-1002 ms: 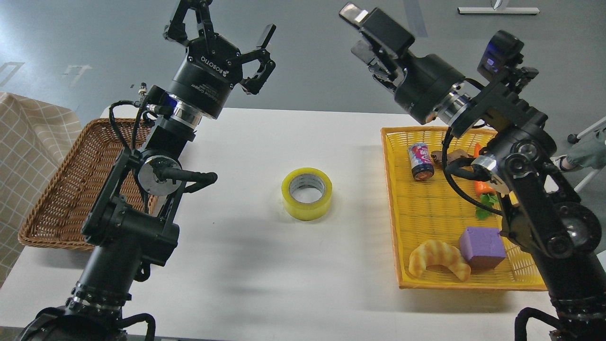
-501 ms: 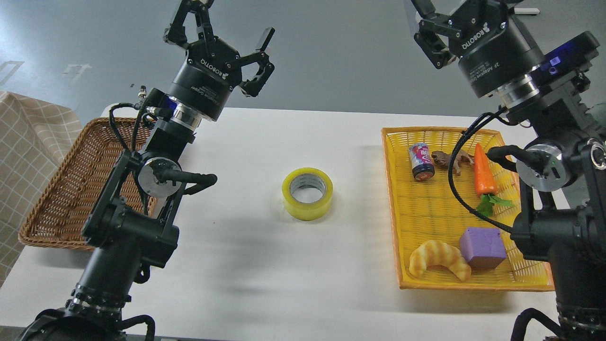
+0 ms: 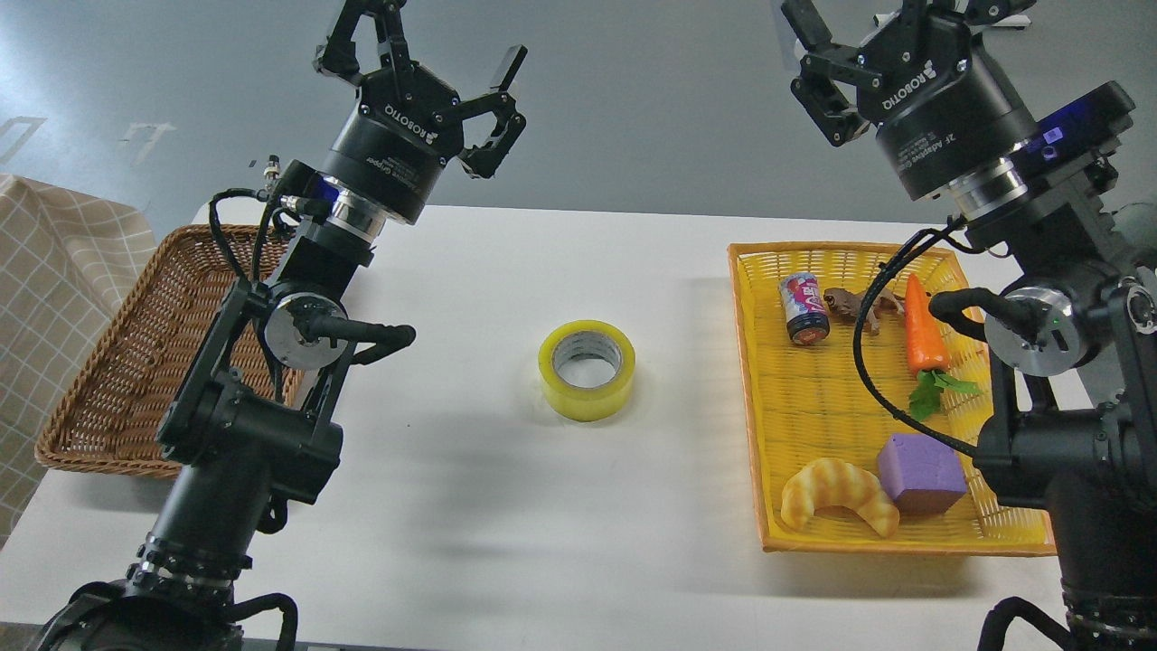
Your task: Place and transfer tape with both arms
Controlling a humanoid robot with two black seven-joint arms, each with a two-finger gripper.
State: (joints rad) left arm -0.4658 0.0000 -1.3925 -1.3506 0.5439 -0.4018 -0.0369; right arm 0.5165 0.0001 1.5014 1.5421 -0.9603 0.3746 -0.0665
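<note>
The white table point(image 3: 506, 506) fills most of the view. On its left edge lies a brown wicker basket point(image 3: 108, 380), on its right a yellow tray point(image 3: 755, 407). Both black arms rise from the near corners: the left arm point(image 3: 244, 425) leans in front of the basket, the right arm point(image 3: 1067, 425) stands over the tray's right side. Each carries its gripper high, past the table's far edge, well apart from everything on the table.

The left gripper point(image 3: 425, 54) has its fingers spread wide, holding nothing. The right gripper point(image 3: 850, 45) is partly cut by the top edge; one finger shows at the left, the other is mostly out of frame, and they seem parted with nothing between them.

In the tray lie a purple block point(image 3: 922, 473), a croissant point(image 3: 836, 493), a carrot point(image 3: 924, 330), a small can point(image 3: 804, 309) and a brown toy animal point(image 3: 850, 303).

The tape point(image 3: 587, 369) lies flat on the bare table, hole up, between basket and tray, touching neither.

Judging by this, the pick-up has not begun. Risks: the roll is low and wide, so fingers coming down off-centre could push it across the smooth top instead of straddling its wall. The right arm's loose cable point(image 3: 868, 362) hangs over the tray and could drag the carrot or toy if that arm swings inward. A mid-air handover could drop the roll if one gripper lets go before the other has closed
</note>
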